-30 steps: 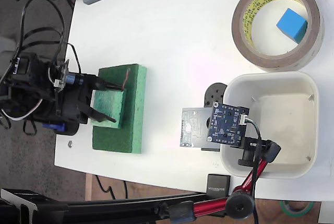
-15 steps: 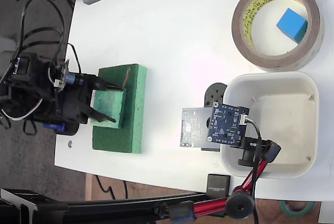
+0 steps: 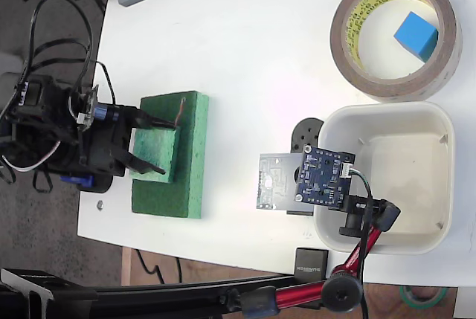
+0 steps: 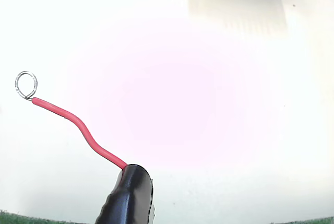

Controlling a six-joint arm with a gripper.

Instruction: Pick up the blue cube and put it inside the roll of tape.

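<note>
On the white desk (image 3: 245,44) the wide brown ring of packing tape (image 3: 396,34) already holds the small bright-blue cube (image 3: 415,36) in its hole, so the task looks finished, needing no further move; the black gripper (image 3: 152,144) rests over the green foam pad (image 3: 175,154), fingers spread and holding nothing.

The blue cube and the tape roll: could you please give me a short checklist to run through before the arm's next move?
1. Blue cube inside the roll of tape: ok, it lies in the hole.
2. Cube free of the gripper: ok, the gripper is far off, over the green foam block.
3. Gripper open or shut: cannot tell.
4. Red wire with its ring intact: ok.
5. White tub clear of the tape: ok.
</note>
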